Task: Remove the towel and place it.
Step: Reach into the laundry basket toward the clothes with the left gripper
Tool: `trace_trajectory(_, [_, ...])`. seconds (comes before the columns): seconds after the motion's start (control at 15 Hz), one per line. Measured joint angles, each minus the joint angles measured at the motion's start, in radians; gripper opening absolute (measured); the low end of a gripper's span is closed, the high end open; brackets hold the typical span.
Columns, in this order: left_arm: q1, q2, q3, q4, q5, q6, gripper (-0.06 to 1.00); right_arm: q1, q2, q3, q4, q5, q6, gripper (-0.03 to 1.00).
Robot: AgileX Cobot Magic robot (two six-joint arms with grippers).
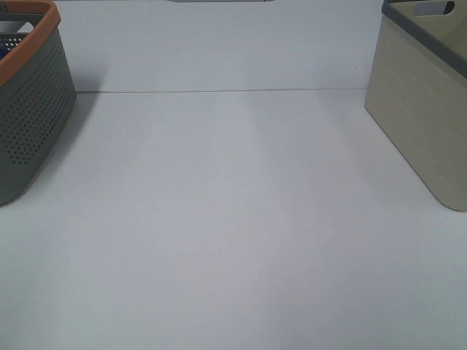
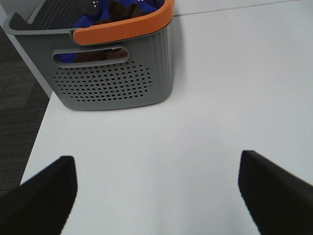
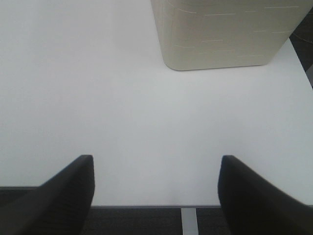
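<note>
At upper left of the high view stands one grey perforated basket (image 1: 29, 109) with an orange rim; at upper right, one beige basket (image 1: 423, 117) with a grey rim. That makes two baskets, well apart on one white table (image 1: 233, 233). One dark maroon towel (image 2: 121, 9) lies inside the grey basket beside blue cloth (image 2: 88, 22), seen only from the left wrist. Two grippers: the left gripper (image 2: 156, 164) and the right gripper (image 3: 156, 161) both hang above bare tabletop, jaws spread wide, grasping and touching nothing.
</note>
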State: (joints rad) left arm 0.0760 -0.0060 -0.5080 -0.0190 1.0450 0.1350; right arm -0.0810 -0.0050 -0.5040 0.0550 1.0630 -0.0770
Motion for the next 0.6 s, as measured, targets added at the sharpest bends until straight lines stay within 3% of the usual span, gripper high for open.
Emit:
trace_trajectory(0.2, [0.000,0.000,0.000,0.000,0.000,0.000,0.98,0.000,0.000,0.000,0.000,0.000,0.000,0.62])
trace_trajectory(0.6, [0.000,0.000,0.000,0.000,0.000,0.000,0.99,0.000,0.000,0.000,0.000,0.000,0.000,0.62])
